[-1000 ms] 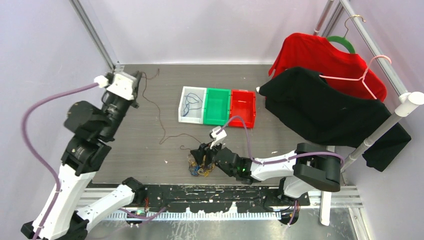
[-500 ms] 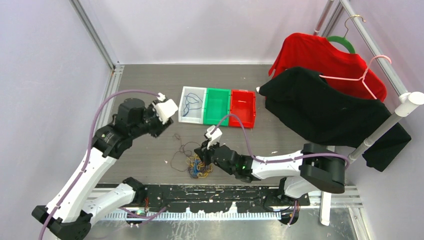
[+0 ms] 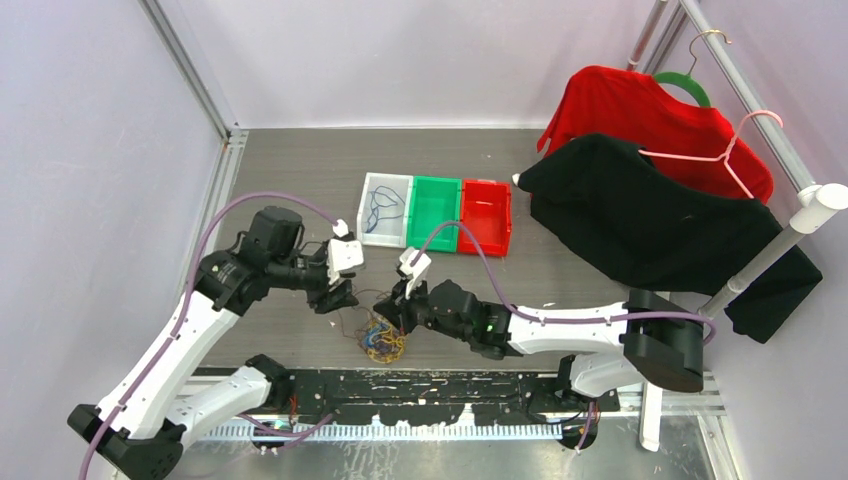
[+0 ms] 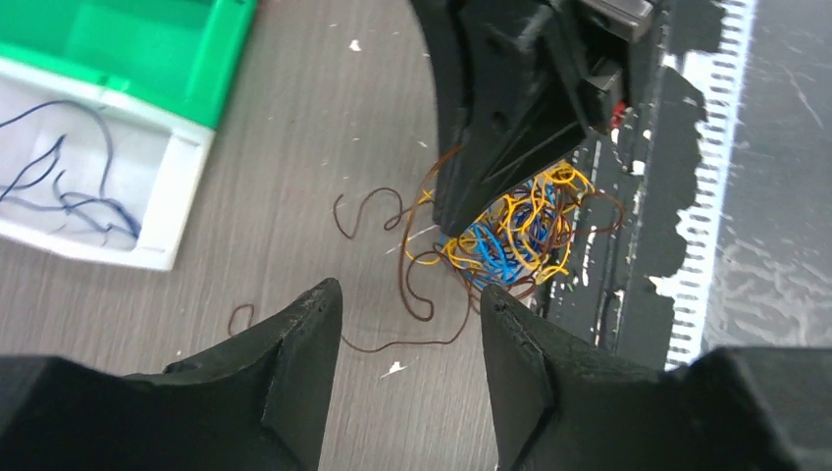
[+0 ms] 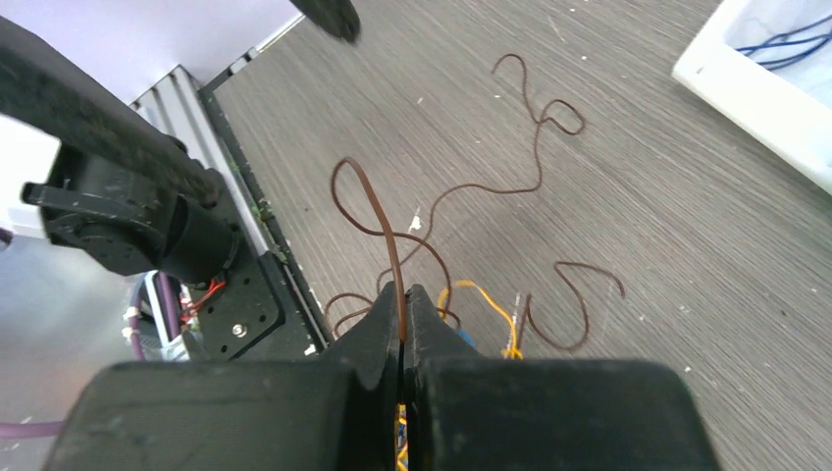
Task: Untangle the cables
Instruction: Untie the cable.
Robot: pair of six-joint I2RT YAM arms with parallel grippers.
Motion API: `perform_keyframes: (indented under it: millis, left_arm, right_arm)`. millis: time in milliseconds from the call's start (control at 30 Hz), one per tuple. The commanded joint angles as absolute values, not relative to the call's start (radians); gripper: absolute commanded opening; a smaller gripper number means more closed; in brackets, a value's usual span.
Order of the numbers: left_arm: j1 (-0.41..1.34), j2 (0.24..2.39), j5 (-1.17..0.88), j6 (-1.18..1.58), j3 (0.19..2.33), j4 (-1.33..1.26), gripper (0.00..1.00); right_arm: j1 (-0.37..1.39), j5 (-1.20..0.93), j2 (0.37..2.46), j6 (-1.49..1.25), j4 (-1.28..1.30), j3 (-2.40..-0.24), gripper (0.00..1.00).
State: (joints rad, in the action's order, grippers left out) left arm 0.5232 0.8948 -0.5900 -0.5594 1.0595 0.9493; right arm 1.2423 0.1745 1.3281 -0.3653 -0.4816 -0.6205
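A tangle of yellow, blue and brown cables lies near the table's front edge, also seen in the left wrist view as cables. My right gripper hangs right over it, shut on a thin brown cable that rises in a loop from between the fingertips. My left gripper hovers just left of the tangle, open and empty, above a loose brown strand on the table. The right gripper's black body hides part of the tangle.
A white bin with a blue cable in it, a green bin and a red bin stand in a row behind. Red and black garments hang on a rack at right.
My left arm swung from the back left corner down to the tangle, and its gripper opened and let go of the brown strand. My right gripper shut on a brown cable and shifted left.
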Motion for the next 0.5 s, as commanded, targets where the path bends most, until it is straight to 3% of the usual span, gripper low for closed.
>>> perform_keyframes:
  millis: [0, 133, 267, 467]
  left_arm:
    - [0.523, 0.915, -0.75, -0.688, 1.081, 1.038, 0.54]
    - [0.523, 0.944, -0.748, -0.809, 1.075, 1.123, 0.52]
    - [0.523, 0.927, -0.718, -0.779, 1.044, 1.015, 0.46]
    - [0.532, 0.948, -0.696, -0.734, 1.039, 0.962, 0.23]
  right_arm:
    - [1.24, 0.113, 1.33, -0.357, -0.51, -0.694, 0.01]
    - [1.241, 0.083, 1.353, -0.366, -0.515, -0.713, 0.01]
    - [1.241, 0.057, 1.377, -0.371, -0.509, -0.735, 0.01]
    - [1.24, 0.056, 1.39, -0.377, -0.528, -0.756, 0.01]
